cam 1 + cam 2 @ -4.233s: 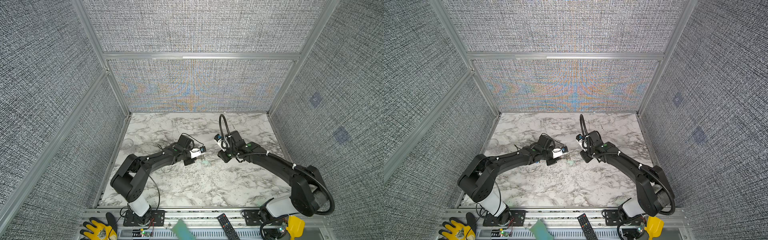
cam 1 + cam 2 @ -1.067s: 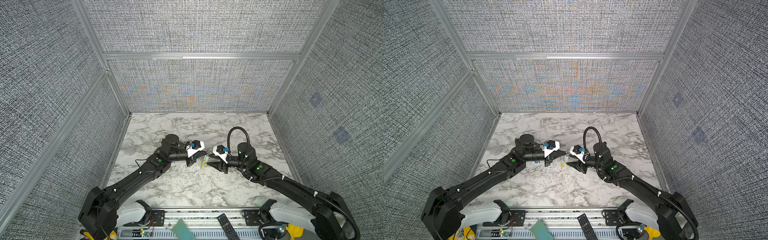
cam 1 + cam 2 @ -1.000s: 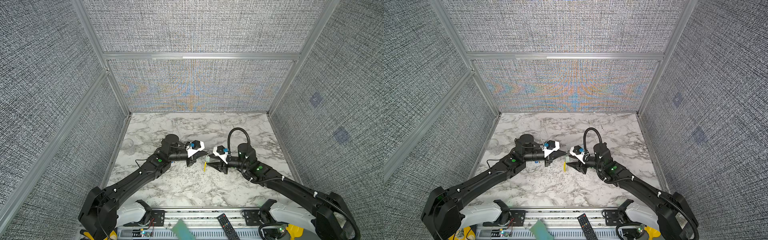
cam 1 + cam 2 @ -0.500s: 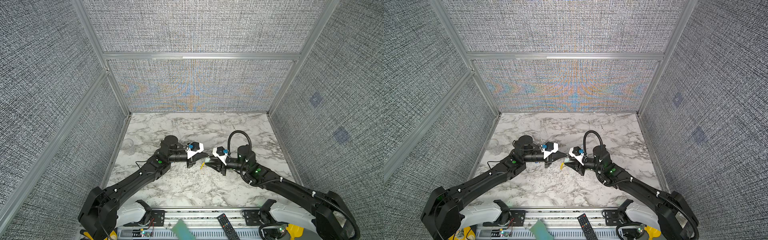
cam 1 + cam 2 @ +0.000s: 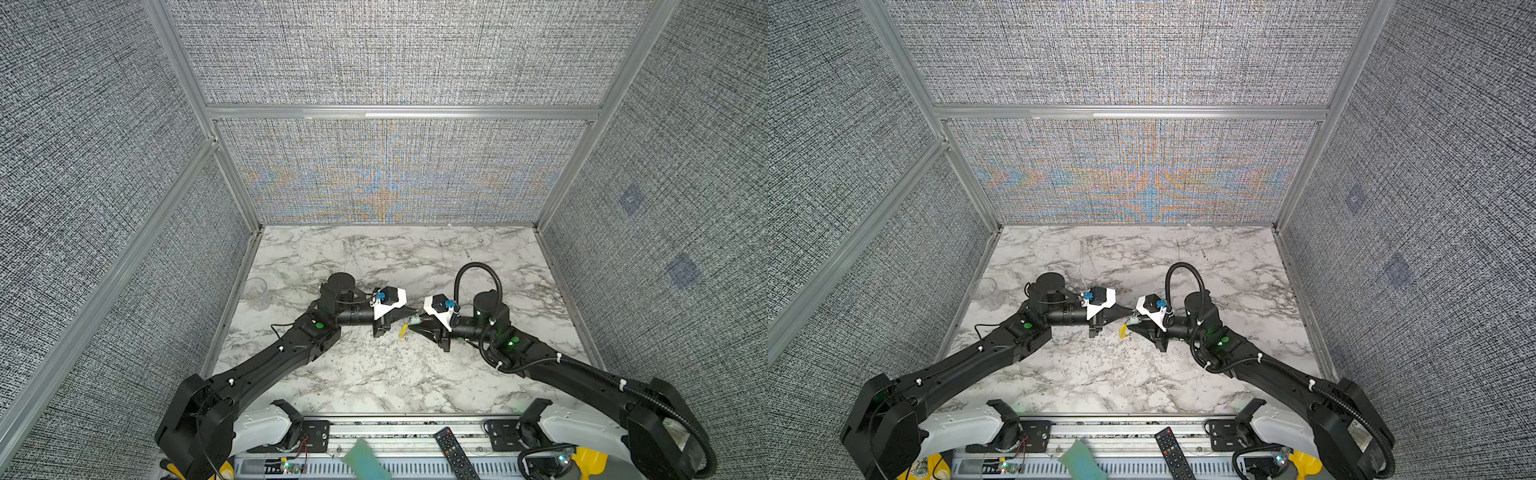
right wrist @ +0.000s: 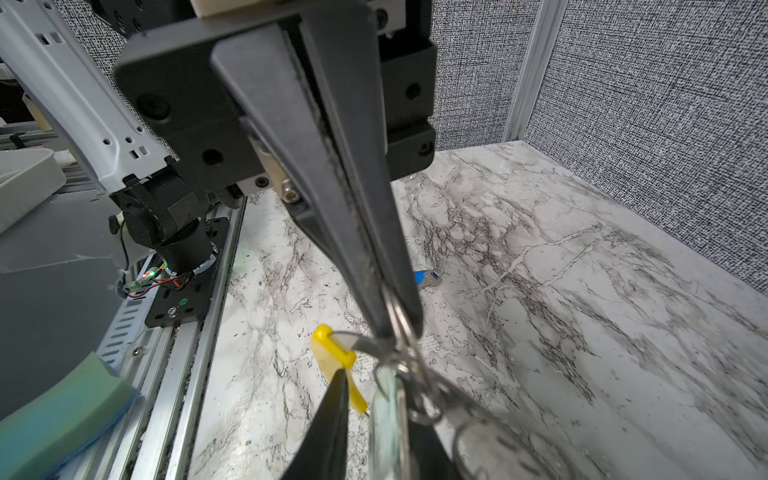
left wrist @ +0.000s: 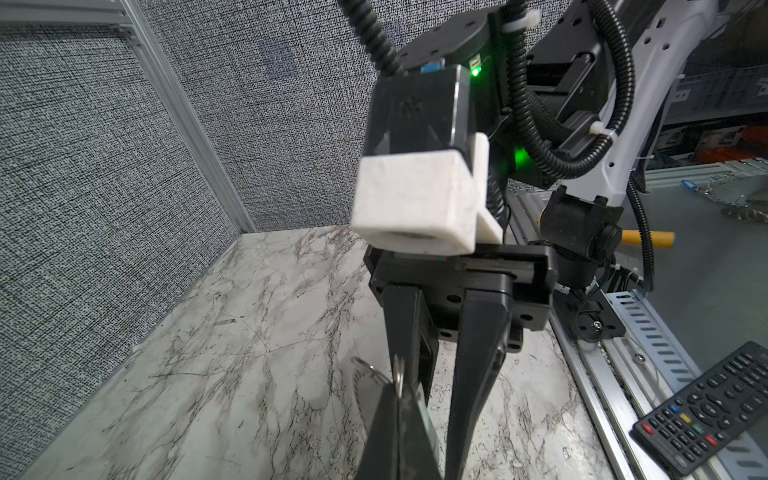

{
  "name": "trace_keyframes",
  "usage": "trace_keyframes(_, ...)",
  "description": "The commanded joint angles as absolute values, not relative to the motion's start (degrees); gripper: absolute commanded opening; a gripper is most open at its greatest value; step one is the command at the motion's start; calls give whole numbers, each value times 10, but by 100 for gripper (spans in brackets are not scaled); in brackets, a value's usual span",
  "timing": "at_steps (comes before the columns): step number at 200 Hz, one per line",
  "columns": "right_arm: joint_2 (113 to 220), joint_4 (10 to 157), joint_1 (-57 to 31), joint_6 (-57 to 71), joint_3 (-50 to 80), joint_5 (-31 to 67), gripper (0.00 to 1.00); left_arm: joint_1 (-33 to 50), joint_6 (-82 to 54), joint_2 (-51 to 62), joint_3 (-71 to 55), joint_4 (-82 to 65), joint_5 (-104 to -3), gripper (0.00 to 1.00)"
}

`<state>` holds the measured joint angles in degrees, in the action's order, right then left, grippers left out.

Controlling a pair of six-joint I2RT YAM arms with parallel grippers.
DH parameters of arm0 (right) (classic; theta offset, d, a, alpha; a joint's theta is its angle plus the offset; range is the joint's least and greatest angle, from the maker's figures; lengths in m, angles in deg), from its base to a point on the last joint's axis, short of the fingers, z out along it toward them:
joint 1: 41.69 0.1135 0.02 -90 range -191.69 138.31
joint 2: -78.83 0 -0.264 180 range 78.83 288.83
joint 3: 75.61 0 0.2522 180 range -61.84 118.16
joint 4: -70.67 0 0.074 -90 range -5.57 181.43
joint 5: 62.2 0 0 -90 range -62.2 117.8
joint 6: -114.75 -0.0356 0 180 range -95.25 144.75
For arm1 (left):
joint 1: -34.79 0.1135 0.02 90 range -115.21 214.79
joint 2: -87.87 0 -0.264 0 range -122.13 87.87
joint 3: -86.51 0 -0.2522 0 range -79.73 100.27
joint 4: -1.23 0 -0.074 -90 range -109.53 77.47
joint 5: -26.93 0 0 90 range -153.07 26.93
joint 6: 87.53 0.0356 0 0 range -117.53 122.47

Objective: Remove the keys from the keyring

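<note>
While a key can be worked off only if its ring is held fast, the two arms reach from their near bases and meet tip to tip above the middle of the tabletop. The left gripper is closed. Its tips pinch the small metal ring, so the keyring, whose yellow section shows most plainly, hangs below them. The right gripper faces it with jaws narrowly apart on either side of the mint-green key. Whether its pads already press the key cannot be told. This opposed arrangement probably lets one side anchor the ring while the other draws the key round the coil. The blue key, seen only in the right wrist view, lies flat on the marble apart from the ring and is judged already removed. The mint-green key appears not yet off.

Surface and room, near to far:
- An aluminium rail along the near edge carries a remote control and a green sponge.
- The tabletop is white marble with grey veins, finely scratched.
- A clear glass cup stands at its left edge, well apart from the work.
- Grey woven panels in aluminium framing close the left, right and far sides.
</note>
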<state>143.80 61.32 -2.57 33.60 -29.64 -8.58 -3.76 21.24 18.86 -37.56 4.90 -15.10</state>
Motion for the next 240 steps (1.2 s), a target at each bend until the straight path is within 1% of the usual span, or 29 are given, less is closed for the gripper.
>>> trace_keyframes(1,1436,600,-26,344,-299,-81,20,-40,241,194,-378,74,-156,0)
trace_keyframes(31,1425,622,-26,361,-302,-58,20,-48,281,206,-386,65,-185,0)
trace_keyframes(52,1412,650,-25,391,-308,-16,35,-58,305,217,-393,67,-210,0)
trace_keyframes(77,1389,674,-25,421,-316,20,41,-74,350,229,-398,54,-251,0)
trace_keyframes(113,1366,696,-25,442,-321,44,41,-103,402,248,-409,48,-308,0)
trace_keyframes(136,1363,694,-26,446,-321,43,40,-110,415,251,-412,49,-320,0)
trace_keyframes(165,1369,688,-25,442,-317,20,37,-113,416,256,-416,55,-325,0)
trace_keyframes(203,1381,666,-24,428,-311,0,35,-113,373,260,-428,89,-315,0)
trace_keyframes(240,1392,642,-20,414,-306,-11,29,-113,305,257,-448,156,-298,0)
